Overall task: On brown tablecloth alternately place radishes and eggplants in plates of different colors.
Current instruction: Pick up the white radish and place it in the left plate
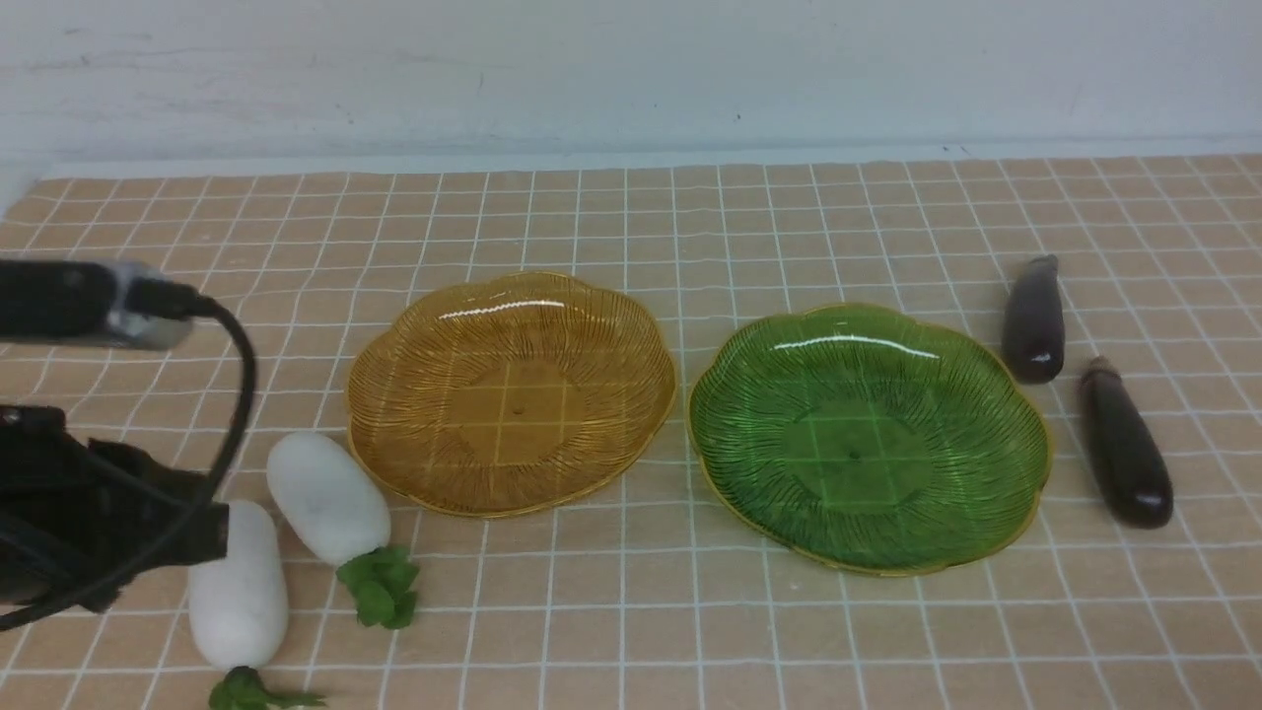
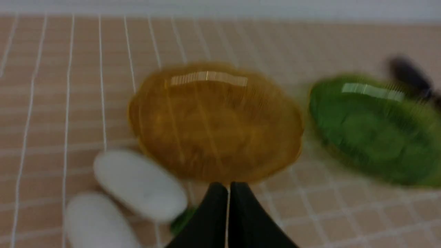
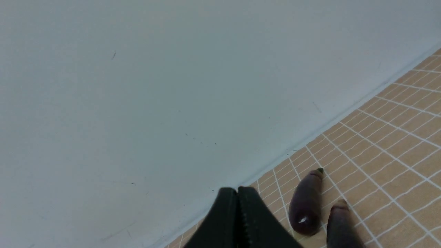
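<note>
The amber plate (image 1: 511, 392) sits left of the green plate (image 1: 868, 434) mid-frame; radishes (image 1: 328, 498) lie lower left, eggplants (image 1: 1124, 454) far right. Jaws of the left gripper (image 2: 227, 206) and right gripper (image 3: 237, 213) are pressed together, holding nothing.

Bare tablecloth (image 1: 631, 212) beyond the plates (image 1: 511, 392) (image 1: 868, 439)

On brown tablecloth (image 1: 631, 227): amber plate (image 1: 511, 394) beside green plate (image 1: 868, 439); two radishes (image 1: 327, 498) just left of amber, two eggplants (image 1: 1124, 454) just right of green.
</note>
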`<state>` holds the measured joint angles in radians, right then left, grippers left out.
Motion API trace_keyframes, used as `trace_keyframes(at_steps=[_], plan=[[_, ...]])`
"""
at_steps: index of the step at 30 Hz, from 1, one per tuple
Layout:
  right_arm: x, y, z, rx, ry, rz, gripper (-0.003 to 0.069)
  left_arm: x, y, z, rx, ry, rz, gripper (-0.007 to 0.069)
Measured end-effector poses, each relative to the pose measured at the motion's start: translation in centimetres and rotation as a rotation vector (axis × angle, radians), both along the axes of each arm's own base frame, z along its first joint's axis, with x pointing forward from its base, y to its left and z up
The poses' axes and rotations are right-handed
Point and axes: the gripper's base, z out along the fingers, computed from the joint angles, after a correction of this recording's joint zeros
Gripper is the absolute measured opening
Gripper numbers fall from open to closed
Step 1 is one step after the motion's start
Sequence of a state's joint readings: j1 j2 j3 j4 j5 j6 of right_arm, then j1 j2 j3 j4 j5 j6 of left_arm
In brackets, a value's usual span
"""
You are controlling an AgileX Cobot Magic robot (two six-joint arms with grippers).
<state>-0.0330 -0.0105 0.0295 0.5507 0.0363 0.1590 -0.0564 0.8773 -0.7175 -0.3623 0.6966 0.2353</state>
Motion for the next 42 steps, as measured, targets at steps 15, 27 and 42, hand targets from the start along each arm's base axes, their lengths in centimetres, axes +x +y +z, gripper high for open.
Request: trace_keyframes(at_steps=[15,27,42], plan=[[3.2,3.4,10.7,-0.350,0.595,0.480,-0.0015,7.3,3.9,-5.9,0.033,0.592,0.281,0.0000],[6.3,5.5,11.5,-0.379,0.597,0.804,-0.0015,10.7,3.0,-7.7,0.117,0.462,0.090,0.0406],[6.2,5.5,11.4,-0.383,0.601,0.813,-0.0015,12.6,3.4,-14.4,0.141,0.699,0.128,0.0584]])
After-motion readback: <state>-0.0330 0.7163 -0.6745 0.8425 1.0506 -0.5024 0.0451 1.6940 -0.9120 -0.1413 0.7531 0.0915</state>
